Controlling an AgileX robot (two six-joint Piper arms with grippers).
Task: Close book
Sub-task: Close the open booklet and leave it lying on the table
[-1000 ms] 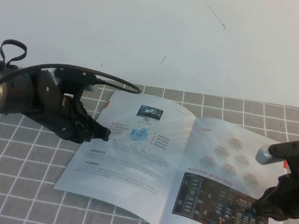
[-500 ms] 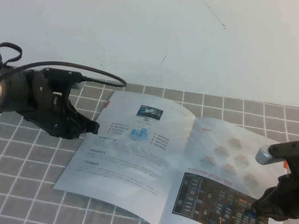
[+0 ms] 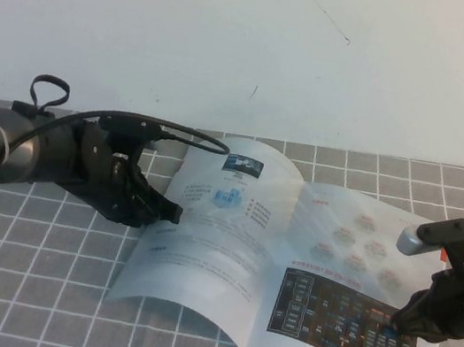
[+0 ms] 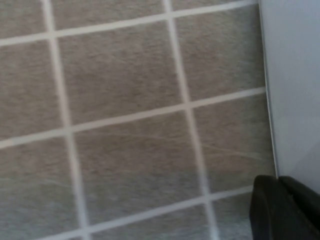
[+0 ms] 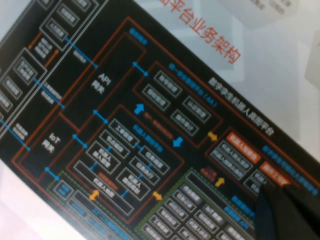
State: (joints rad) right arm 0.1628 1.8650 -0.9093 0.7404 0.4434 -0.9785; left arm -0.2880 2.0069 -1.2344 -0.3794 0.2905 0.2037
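- The book [image 3: 288,264] lies open on the checked surface [image 3: 15,279], spread from its middle toward the near right corner.
- The left gripper [image 3: 167,212] sits at the outer edge of the left page [image 3: 211,242], which bows up off the surface. I cannot tell whether it is open or pinching the sheet.
- The right gripper [image 3: 394,326] rests on the dark diagram [image 3: 340,323] of the right page. I cannot tell its opening either.
- I'd carry the page up and over the fold in an arc; shoving it sideways would crumple it.
- The right gripper pins the book usefully, but should clear off before the page lands.
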